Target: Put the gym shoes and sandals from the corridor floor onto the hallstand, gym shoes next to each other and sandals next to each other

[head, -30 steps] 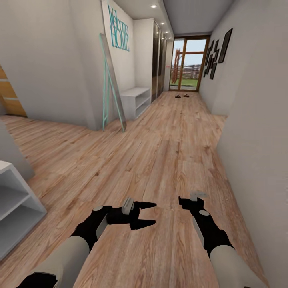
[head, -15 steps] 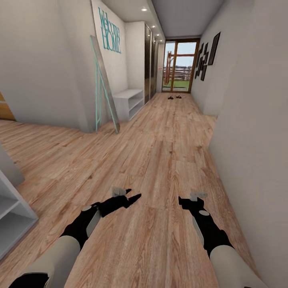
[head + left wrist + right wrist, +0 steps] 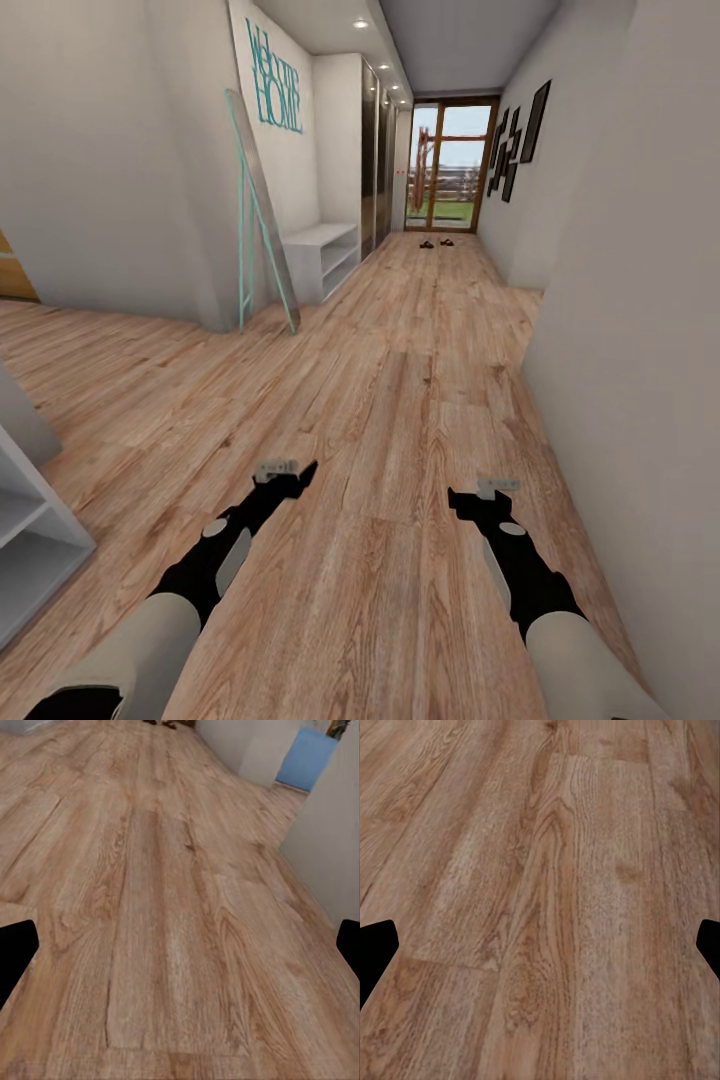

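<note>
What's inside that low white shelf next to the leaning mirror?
The low white shelf by the mirror shows two open compartments that look empty. Their far ends are hidden from this angle, so small things there can't be ruled out.

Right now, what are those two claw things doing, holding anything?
Left gripper: open, holding nothing.
Right gripper: open, holding nothing.

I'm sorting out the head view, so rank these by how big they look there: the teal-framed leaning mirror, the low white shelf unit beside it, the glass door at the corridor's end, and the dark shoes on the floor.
1. Teal-framed leaning mirror
2. Glass door, though much farther off
3. Low white shelf unit
4. Dark shoes, tiny specks; distance shrinks them
</note>
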Tool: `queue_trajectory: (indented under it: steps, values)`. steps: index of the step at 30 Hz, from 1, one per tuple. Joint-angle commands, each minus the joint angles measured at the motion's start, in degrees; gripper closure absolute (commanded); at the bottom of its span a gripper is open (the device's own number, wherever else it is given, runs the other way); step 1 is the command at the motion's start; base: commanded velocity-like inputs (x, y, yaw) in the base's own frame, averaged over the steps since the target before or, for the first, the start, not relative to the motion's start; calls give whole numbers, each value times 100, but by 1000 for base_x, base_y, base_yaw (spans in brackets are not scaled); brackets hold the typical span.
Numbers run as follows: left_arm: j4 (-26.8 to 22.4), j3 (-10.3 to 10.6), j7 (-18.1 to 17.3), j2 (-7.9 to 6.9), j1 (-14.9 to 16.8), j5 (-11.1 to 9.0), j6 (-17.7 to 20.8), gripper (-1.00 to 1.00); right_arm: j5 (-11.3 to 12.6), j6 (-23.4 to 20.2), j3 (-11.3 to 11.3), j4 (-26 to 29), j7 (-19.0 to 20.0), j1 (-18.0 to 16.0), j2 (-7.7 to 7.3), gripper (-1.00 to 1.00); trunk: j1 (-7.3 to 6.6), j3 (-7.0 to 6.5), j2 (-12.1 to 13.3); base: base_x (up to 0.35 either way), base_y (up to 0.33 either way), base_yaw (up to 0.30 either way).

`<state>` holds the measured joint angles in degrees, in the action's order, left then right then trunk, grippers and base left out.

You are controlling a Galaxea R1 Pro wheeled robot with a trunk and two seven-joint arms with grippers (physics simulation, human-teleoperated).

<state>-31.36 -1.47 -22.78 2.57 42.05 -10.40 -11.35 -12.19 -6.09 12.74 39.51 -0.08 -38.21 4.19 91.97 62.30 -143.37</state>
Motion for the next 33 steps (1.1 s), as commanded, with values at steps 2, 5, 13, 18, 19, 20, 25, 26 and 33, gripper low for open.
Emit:
queue_trajectory:
  steps: [2,5,13,18,19,20,25,26,33]
  values:
    - [25,-36,-18,6,-2,-48,-187,-100,-66,-33,7,-10,-12,0,15,-100,-1,5,-2,0,0,0]
    - [30,-42,-17,8,-4,-47,-230,-100,-76,-33,-7,22,-14,-1,23,-100,-1,5,-2,0,0,0]
    - [14,-19,-30,18,-4,-25,-230,-100,-73,-50,3,600,-11,-2,37,-100,-1,-13,-2,0,0,0]
    - [8,-20,-33,16,-4,-23,-233,-100,-65,-50,6,604,-9,-2,38,-100,-1,-56,-2,5,0,0]
    - [7,-20,-33,16,-4,-23,-231,-100,-64,-50,6,606,-7,-2,38,-100,-1,-65,-2,70,0,0]
    - [7,-20,-34,16,-4,-23,-230,-100,-62,-50,7,611,-5,-2,38,-100,-1,-74,-2,97,0,0]
    - [7,-14,-31,19,-4,-23,-228,-100,-57,-50,9,608,-1,-2,31,-100,-1,-121,-2,248,0,0]
    - [7,-13,-28,23,-4,-23,-227,-100,-60,-49,9,606,-1,-2,30,-100,-1,-131,-2,321,0,0]
    - [7,-12,-25,136,-4,-15,-227,-100,-64,-42,6,594,4,-2,34,-100,-1,-182,-2,339,0,0]
